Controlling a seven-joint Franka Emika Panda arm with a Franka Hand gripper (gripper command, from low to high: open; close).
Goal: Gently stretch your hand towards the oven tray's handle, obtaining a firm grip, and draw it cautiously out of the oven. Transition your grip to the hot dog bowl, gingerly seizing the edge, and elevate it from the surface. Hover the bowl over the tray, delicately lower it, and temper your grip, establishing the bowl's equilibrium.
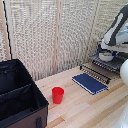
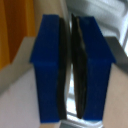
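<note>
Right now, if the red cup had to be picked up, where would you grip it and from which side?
Grip the red cup by its rim, coming straight down from above. It stands upright with its open mouth facing up on the wooden tabletop, and it looks free of the black fabric bin and the blue slab, so one finger could probably go inside the wall.

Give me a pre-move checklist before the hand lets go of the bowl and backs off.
1. Oven tray drawn out: ok.
2. Hot dog bowl over the tray: ok.
3. Bowl resting flat on the bars: cannot tell.
4. Hand at the bowl's rim: ok.
5. Fingers close together on a thin pale edge, wrist view: ok; grip eased: cannot tell.
6. Book-like slab and red cup away from the tray: ok.
</note>
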